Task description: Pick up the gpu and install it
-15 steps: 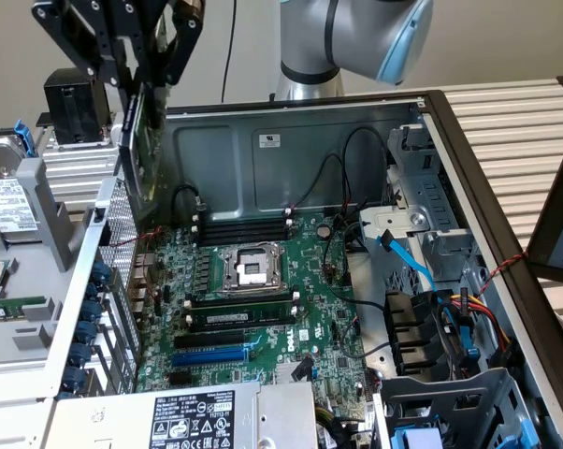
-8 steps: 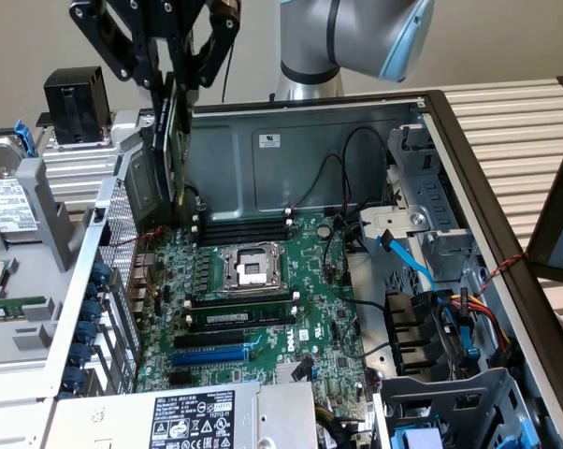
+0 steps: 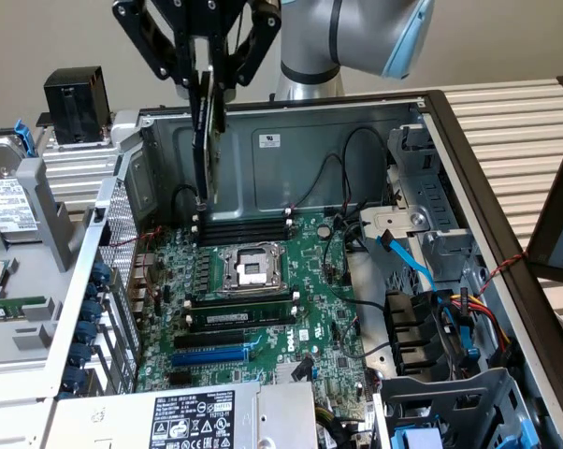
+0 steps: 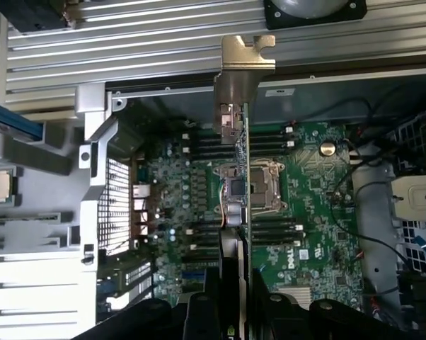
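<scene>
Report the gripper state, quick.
Gripper: closed on the gpu, card held on edge over the motherboard.

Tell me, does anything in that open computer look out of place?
One thing: the gpu hangs on edge in the gripper, above the motherboard, not seated in any slot. The processor socket also sits bare, with no cooler on it.
</scene>
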